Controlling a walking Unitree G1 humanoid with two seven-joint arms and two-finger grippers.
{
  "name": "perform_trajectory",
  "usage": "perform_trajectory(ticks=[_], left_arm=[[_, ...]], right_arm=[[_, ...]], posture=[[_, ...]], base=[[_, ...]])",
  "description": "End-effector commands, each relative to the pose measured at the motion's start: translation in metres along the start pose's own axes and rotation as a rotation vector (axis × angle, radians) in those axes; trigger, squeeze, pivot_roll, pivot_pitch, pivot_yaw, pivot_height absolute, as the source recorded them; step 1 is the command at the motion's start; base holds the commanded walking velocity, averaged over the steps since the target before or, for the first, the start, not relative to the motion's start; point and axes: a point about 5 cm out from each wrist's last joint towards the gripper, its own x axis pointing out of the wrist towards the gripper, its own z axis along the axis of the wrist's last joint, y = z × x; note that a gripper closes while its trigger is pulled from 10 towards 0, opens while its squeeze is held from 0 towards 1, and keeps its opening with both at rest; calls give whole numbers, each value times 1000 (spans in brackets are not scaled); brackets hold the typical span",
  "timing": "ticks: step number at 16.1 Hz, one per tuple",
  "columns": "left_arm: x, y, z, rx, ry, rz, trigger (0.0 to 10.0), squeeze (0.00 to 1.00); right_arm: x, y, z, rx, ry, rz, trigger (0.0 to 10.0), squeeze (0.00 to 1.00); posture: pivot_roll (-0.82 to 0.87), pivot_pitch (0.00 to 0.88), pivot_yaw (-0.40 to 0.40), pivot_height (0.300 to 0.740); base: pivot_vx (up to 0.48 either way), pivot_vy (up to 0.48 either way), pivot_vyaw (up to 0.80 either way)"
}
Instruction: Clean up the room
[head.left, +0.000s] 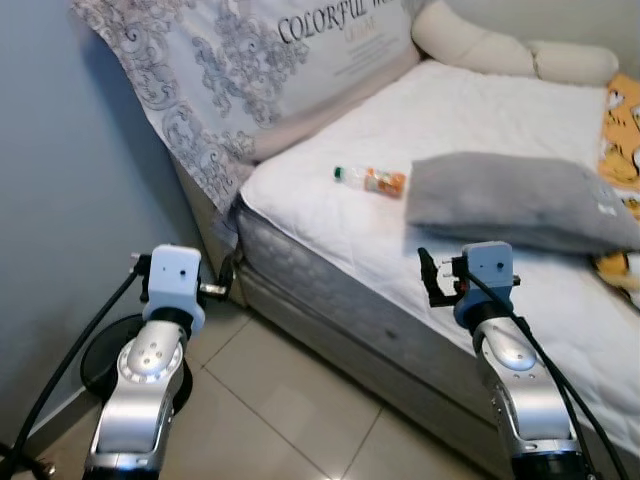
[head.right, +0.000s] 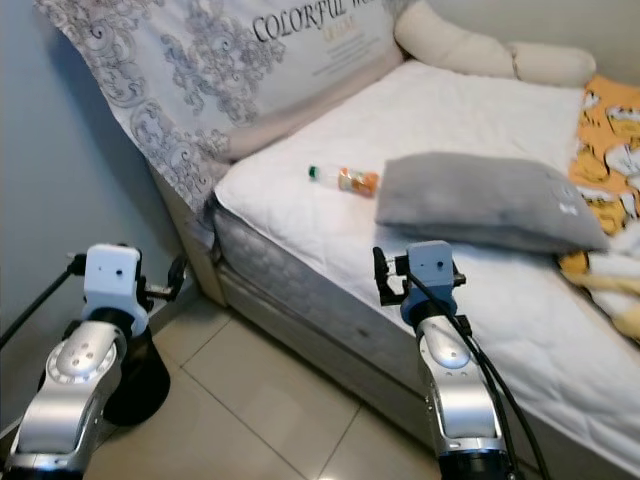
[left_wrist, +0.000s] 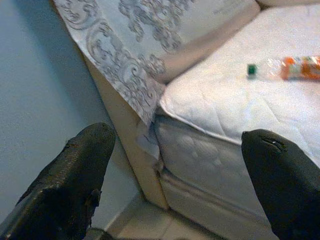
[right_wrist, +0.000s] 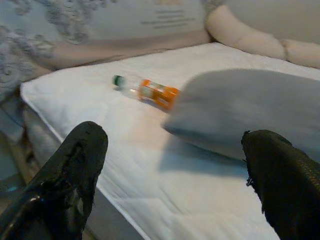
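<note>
A small clear bottle (head.left: 370, 180) with an orange label and a green cap lies on its side on the white mattress (head.left: 330, 215), just left of a grey pillow (head.left: 520, 200). My right gripper (head.left: 432, 272) hovers open at the mattress's front edge, short of the pillow and the bottle (right_wrist: 147, 90), with nothing between its fingers. Over the floor by the bed's corner, my left gripper (left_wrist: 180, 145) is held open and empty, pointing at the mattress corner; the bottle (left_wrist: 295, 67) lies farther off.
A large patterned cloth is draped over the headboard of the bed against the blue wall. A cream bolster (head.left: 500, 45) lies at the back, and orange printed fabric (head.left: 620, 130) at the right. A black round base (head.left: 100, 360) stands on the tiled floor (head.left: 290, 410).
</note>
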Motion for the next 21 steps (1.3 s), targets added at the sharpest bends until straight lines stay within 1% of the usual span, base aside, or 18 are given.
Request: perform_trajectory(ticks=[1,2,3,4,5,7,8,10,11,13,15,18,19,20,21], left_arm=[[-2,8,-6,18,28,20,10000,0],[-3,11,-7,17,27,26,10000,0],[-9,16,-12,7,39,52,10000,0],[-13,16,-14,16,43,52,10000,0],[-15,20,-15,5,42,85,10000,0],[-19,23,-19,-3,51,111,10000,0],[-20,22,-19,-3,53,109,10000,0],[-24,20,-17,5,50,80,10000,0],[-25,19,-16,14,49,63,10000,0],[-26,19,-17,24,53,45,10000,0],[-27,19,-18,25,54,42,10000,0],[-27,18,-17,26,56,45,10000,0],[-27,18,-16,29,57,45,10000,0],[-29,13,-15,28,54,37,10000,0],[-31,12,-14,26,53,36,10000,0]], right_arm=[[2,12,3,21,-11,39,10000,1000],[0,15,1,28,-7,42,10000,1000],[-5,21,-2,54,5,44,10000,1000],[-8,22,-1,74,5,42,10000,1000],[-8,21,-3,81,14,29,10000,1000],[-10,20,-8,78,32,24,10000,1000],[-10,20,-9,70,36,27,10000,1000],[-11,12,-7,69,35,6,10000,1000],[-13,3,-9,82,41,-40,10000,1000],[-17,-6,-14,126,53,-100,10000,1000],[-19,-4,-13,132,45,-84,10000,1000],[-16,4,-10,103,40,-52,10000,1000],[-16,5,-9,96,37,-48,10000,1000],[-17,-2,-10,97,39,-71,10000,1000],[-17,-4,-9,97,34,-75,10000,1000]], posture=[[18,0,18,740],[12,0,14,740],[30,0,-2,740],[41,0,-16,740],[27,0,-28,740],[23,0,-43,740],[23,0,-42,740],[2,0,-9,740],[7,0,9,740],[11,0,25,740],[15,0,25,740],[35,0,14,740],[37,0,15,740],[38,0,15,740],[39,0,14,740]], base=[[349,0,0],[349,0,0],[349,0,0],[345,0,0],[345,0,0],[347,0,0],[349,0,0],[349,0,0],[345,0,0],[343,0,0],[341,0,0],[337,0,0],[337,0,0],[337,0,0],[334,0,0]])
